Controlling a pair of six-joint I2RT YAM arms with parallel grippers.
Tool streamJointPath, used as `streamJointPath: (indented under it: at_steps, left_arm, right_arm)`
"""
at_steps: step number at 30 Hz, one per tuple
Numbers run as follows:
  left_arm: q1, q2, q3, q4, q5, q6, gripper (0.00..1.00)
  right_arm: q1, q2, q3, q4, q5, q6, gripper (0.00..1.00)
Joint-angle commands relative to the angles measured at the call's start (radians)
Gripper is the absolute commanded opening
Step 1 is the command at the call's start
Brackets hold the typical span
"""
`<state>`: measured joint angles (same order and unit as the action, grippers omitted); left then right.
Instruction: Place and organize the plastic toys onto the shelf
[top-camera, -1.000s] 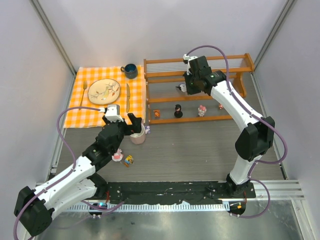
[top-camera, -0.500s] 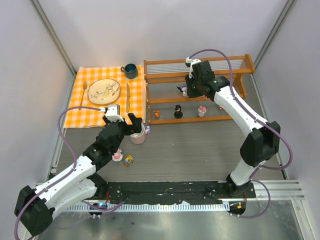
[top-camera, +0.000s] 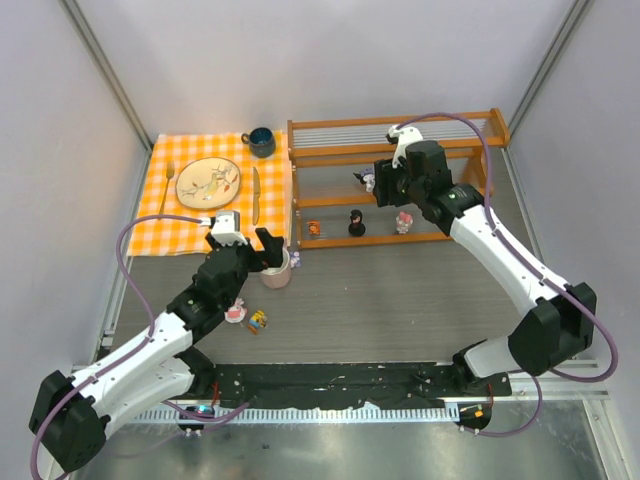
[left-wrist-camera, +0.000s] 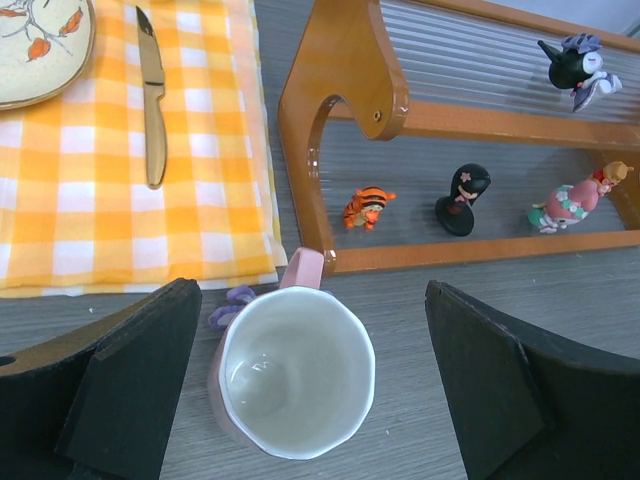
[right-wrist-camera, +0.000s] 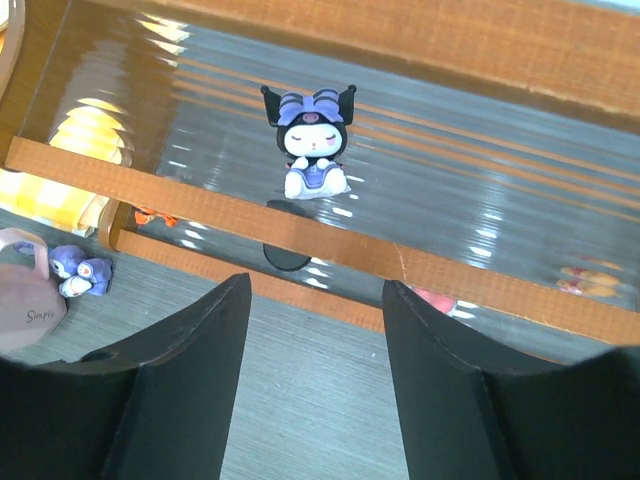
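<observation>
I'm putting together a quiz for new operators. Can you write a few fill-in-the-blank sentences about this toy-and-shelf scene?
1. The open left claw frames the white-and-pink ____.
2. The right claw is open and holds ____.
3. On the shelf's lower tier, the black figurine stands between the orange tiger and the ____ figurine.
4. The purple-and-black figurine stands on the tier ____ them.
Missing words: mug; nothing; pink; above.

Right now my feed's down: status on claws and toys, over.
Left claw open over white-and-pink mug. Right claw open, empty, facing purple black-eared plastic figurine standing on orange-brown wooden shelf. No obstruction seen.
</observation>
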<state>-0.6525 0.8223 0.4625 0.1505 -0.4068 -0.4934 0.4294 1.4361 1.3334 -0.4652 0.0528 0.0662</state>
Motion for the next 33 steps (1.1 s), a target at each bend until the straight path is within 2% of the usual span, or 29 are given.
streamJointPath:
  at_steps: [1,9,19,25,29,33]
  left_arm:
    - [0.007,0.001,-0.010,0.072,0.000,-0.004,1.00]
    - [0.014,0.018,-0.031,0.095,0.005,0.004,1.00]
    - [0.020,0.020,-0.038,0.101,0.010,0.006,1.00]
    - [0.022,0.026,-0.041,0.104,0.013,0.006,1.00]
    - [0.022,0.021,-0.044,0.101,0.011,0.007,1.00]
    - [0.024,0.026,-0.044,0.101,0.008,0.007,1.00]
  right_arm:
    - [-0.003,-0.072,-0.085,0.183,-0.013,-0.006,0.64]
    - [-0.001,-0.046,-0.146,0.345,-0.025,-0.026,0.67]
    - [-0.003,0.032,-0.131,0.431,-0.027,-0.062,0.67]
    - [-0.009,0.035,-0.203,0.559,-0.030,-0.059,0.67]
    - [-0.018,0.027,-0.278,0.701,-0.031,-0.039,0.67]
    - [-0.026,0.055,-0.275,0.715,-0.039,-0.034,0.67]
